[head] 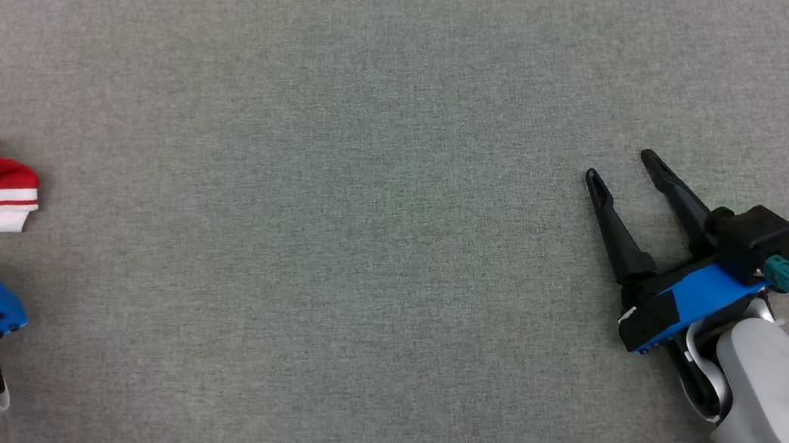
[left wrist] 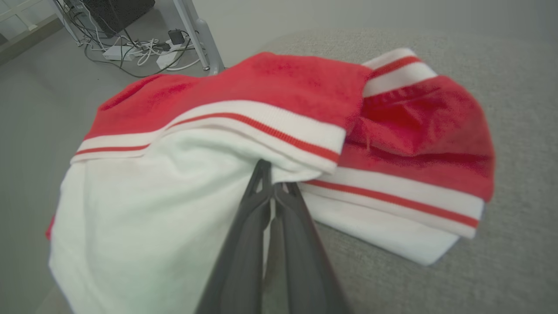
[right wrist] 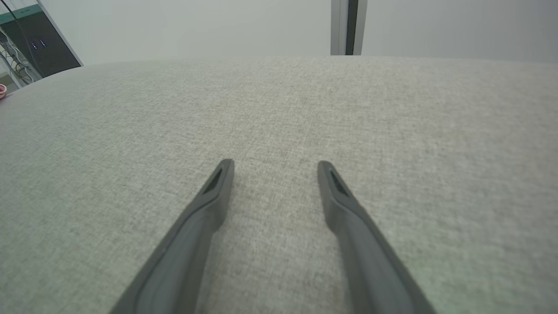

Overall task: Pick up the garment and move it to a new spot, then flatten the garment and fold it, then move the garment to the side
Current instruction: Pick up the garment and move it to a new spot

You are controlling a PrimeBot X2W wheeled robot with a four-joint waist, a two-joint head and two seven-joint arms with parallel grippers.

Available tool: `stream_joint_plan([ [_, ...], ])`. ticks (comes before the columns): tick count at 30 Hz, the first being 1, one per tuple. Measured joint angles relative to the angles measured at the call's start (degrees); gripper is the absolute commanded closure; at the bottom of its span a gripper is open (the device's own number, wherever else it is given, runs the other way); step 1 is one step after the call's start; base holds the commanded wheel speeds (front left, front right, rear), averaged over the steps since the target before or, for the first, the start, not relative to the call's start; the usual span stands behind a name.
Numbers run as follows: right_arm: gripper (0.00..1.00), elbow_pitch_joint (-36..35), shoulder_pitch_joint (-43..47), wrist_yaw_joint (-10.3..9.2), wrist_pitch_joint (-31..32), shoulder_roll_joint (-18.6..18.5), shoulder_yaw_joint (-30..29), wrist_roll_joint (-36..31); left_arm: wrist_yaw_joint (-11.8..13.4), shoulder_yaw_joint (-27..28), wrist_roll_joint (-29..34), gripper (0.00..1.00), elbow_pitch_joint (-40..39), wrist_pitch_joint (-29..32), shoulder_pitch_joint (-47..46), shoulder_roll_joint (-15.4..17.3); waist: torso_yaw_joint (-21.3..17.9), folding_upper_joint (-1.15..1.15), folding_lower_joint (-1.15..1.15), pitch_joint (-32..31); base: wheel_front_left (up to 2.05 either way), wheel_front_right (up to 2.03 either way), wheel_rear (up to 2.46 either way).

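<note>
Left wrist view: left claw [left wrist: 273,176] pinches garment [left wrist: 165,205]

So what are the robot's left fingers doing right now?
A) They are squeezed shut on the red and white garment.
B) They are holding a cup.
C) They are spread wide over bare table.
A: in the left wrist view the left gripper has its fingers pressed together, their tips tucked into the white edge of the garment.
</note>
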Motion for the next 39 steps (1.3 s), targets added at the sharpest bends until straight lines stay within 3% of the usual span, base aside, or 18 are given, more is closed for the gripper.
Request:
stream_joint_plan([
  [5, 0.00, 1.34, -0.14, -0.01, 0.02, -0.24, -0.19, 0.67, -1.47, -1.82, 1.25, 1.00, -3.72, -1.01, -1.12, -0.91, 0.52, 0.00, 0.00, -1.40, 0.00, 0.00, 0.00],
  [10, 0.00, 2.81, 0.26, -0.04, 0.19, -0.41, 0.18, 1.86, -3.00, -3.47, 2.42, 1.00, -18.23, -1.18, -1.14, -3.93, 0.85, 0.00, 0.02, -3.78, 0.00, 0.00, 0.00],
  [18, 0.00, 4.38, 2.22, -0.05, 0.33, -0.40, 1.69, 4.72, -3.71, -11.56, 1.22, 1.00, -32.66, -1.20, 4.53, -11.90, -0.83, 0.00, 0.02, -8.18, 0.00, 0.00, 0.00],
  [27, 0.00, 5.09, 5.88, -0.05, 0.33, -0.41, 2.33, 6.76, -3.80, -27.95, -5.58, 1.00, -35.84, -1.18, 10.34, -17.11, -6.13, 0.00, 0.01, -12.13, 0.00, 0.00, 0.00],
  [37, 0.00, 5.46, 7.34, -0.05, 0.33, -0.43, 3.02, 7.80, -3.80, -36.80, -10.62, 1.00, -38.52, -1.19, 14.45, -18.50, -11.12, 0.00, 0.00, -14.76, 0.00, 0.00, 0.00],
  [38, 0.00, 5.47, 7.34, -0.05, 0.33, -0.43, 3.18, 7.98, -3.80, -37.49, -10.88, 0.73, -38.75, -1.18, 15.07, -18.56, -11.32, 0.00, 0.01, -14.95, 0.00, 0.00, 0.00],
  [39, 0.00, 5.48, 7.34, -0.05, 0.33, -0.43, 3.28, 8.13, -3.80, -37.78, -11.09, 0.30, -38.94, -1.19, 15.91, -18.62, -11.47, 0.00, 0.00, -15.17, 0.00, 0.00, 0.00],
])
